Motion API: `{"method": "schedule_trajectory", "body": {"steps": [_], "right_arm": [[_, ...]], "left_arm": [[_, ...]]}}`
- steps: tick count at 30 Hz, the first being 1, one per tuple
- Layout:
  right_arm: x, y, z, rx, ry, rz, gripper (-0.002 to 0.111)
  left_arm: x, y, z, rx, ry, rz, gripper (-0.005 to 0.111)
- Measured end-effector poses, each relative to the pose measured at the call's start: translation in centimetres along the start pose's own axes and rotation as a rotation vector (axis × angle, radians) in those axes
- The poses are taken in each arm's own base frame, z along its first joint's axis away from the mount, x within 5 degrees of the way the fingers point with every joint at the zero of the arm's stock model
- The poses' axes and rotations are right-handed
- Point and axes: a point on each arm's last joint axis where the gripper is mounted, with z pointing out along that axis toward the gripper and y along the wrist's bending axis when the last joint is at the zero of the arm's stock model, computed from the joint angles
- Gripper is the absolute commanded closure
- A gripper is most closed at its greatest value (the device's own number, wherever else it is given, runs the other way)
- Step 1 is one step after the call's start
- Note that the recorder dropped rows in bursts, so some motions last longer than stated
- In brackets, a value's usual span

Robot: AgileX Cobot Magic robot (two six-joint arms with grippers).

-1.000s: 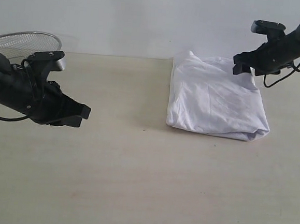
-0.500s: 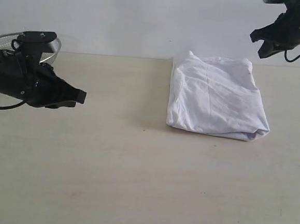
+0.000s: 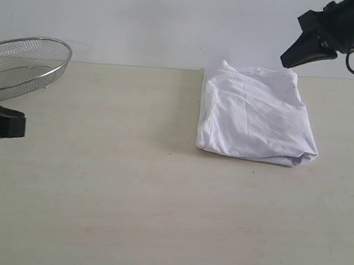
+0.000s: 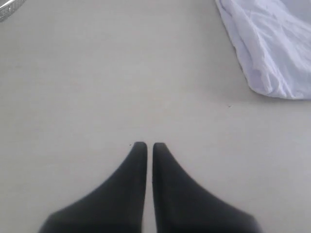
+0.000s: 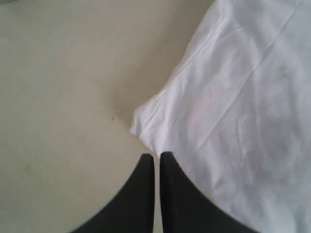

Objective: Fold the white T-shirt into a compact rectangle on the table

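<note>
A pale beige wood-grain tabletop (image 3: 127, 214) is filling the scene, showing faint small marks. A white T-shirt (image 3: 255, 117) is lying on its far right part, folded into a rough, creased rectangle. A round silver wire-mesh basket (image 3: 23, 65) is sitting at the far left, well apart from the T-shirt, with bare surface between them.

Wall (image 3: 143, 19): plain, pale grey-white, at the far edge.
Table (image 3: 127, 214): wide, flat, light beige, faint wood lines.
Light: soft, even, weak shadows.
</note>
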Motion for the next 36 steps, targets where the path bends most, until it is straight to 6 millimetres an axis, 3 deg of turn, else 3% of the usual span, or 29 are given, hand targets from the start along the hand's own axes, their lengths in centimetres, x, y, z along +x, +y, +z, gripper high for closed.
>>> {"method": "schedule_trajectory", "body": {"steps": [3,7,10,14,18,36], "right_arm": [[3.7,3.5,-1.5,0.017,-0.106,-0.035,0.109],[9.4,7.4,-2.1,0.009,-0.295,-0.086,0.109],[14.4,9.5,-1.6,0.014,-0.358,-0.175,0.109],[17.7,10.5,-1.0,0.008,-0.367,-0.192,0.109],[19.0,11.1,-1.0,0.004,-0.372,-0.181,0.109],[19.1,11.2,-1.0,0.003,-0.379,-0.177,0.109]], "left_arm": [[1.6,-0.1,-2.7,0.013,-0.074,-0.015,0.102],[4.3,0.2,-3.9,0.016,-0.084,-0.032,0.102],[5.7,0.5,-4.1,0.004,-0.084,-0.034,0.102],[5.4,0.9,-4.1,-0.037,-0.133,-0.037,0.102],[5.2,1.0,-4.2,-0.051,-0.151,-0.038,0.102],[5.2,1.0,-4.2,-0.052,-0.153,-0.038,0.102]]}}
